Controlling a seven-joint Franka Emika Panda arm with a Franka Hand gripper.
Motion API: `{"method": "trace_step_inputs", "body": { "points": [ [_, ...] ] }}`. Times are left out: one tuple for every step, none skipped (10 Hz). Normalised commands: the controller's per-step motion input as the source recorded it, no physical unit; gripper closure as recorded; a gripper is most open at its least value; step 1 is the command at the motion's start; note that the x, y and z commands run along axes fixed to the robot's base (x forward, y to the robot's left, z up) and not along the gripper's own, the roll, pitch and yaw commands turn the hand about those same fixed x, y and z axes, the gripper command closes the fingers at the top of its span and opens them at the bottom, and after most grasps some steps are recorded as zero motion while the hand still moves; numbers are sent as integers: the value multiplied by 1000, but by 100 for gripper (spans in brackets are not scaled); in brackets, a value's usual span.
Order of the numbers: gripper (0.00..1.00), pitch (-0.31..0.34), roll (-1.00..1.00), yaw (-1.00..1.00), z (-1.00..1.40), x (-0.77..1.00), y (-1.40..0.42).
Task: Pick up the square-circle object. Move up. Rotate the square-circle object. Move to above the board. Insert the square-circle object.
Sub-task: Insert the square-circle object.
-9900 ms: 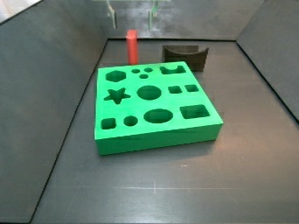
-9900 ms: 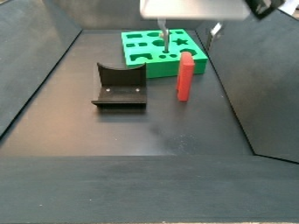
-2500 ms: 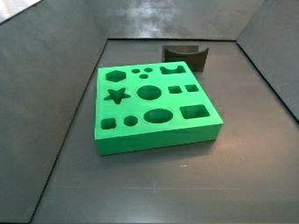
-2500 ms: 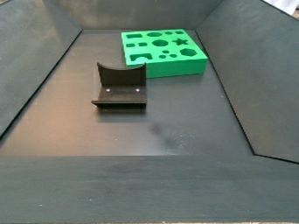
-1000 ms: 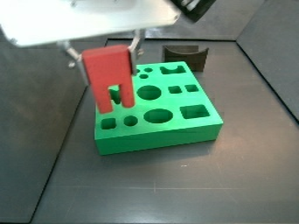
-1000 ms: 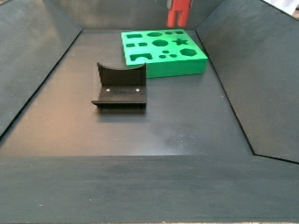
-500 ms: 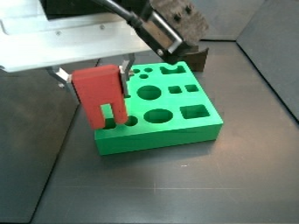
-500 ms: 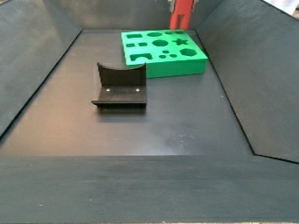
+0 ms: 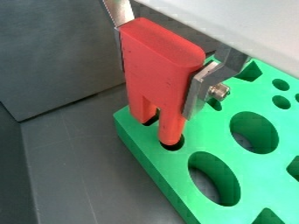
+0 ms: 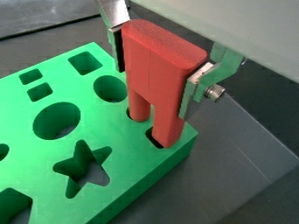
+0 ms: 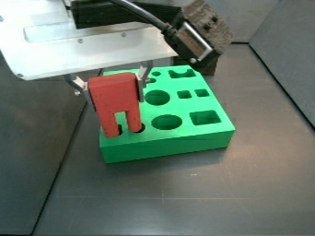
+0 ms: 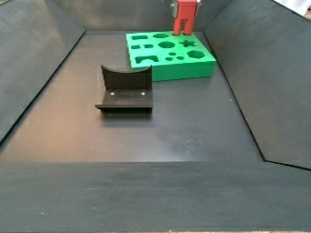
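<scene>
My gripper is shut on the square-circle object, a red peg with a block top and two legs, held upright. Silver fingers clamp the block's two sides in both wrist views. The peg stands over a corner of the green board, and its leg tips hover just above two small holes at the board's edge. In a side view the gripper holds the peg over the board's near left part. Another side view shows the peg at the board's far side.
The dark fixture stands on the floor beside the board, apart from it; it is partly hidden behind the arm in a side view. Grey bin walls slope up on all sides.
The gripper picked up the red peg and has moved down over the board's corner; half a second ago the peg hung higher above the board.
</scene>
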Motion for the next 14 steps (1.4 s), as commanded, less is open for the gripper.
{"method": "trace_step_inputs", "body": {
  "points": [
    [100, 173, 313, -129, -126, 291, 0],
    [100, 164, 311, -149, -183, 266, 0],
    [100, 149, 274, -151, -286, 269, 0],
    [100, 103, 224, -143, -397, 226, -43],
    [100, 60, 164, -109, -463, 111, -74],
    [100, 17, 74, -20, -451, 0, -57],
    [100, 0, 0, 0, -440, -71, -9],
    [100, 0, -31, 0, -314, -151, 0],
    [100, 0, -57, -6, -291, -169, 0],
    [100, 0, -87, -97, -354, -17, 0],
    [100, 0, -63, -246, -417, 0, 0],
    [100, 0, -70, -263, -446, 9, 0],
    [100, 0, -81, -231, -466, 0, 0],
    [100, -34, -61, -111, -474, 0, 0]
  ]
}}
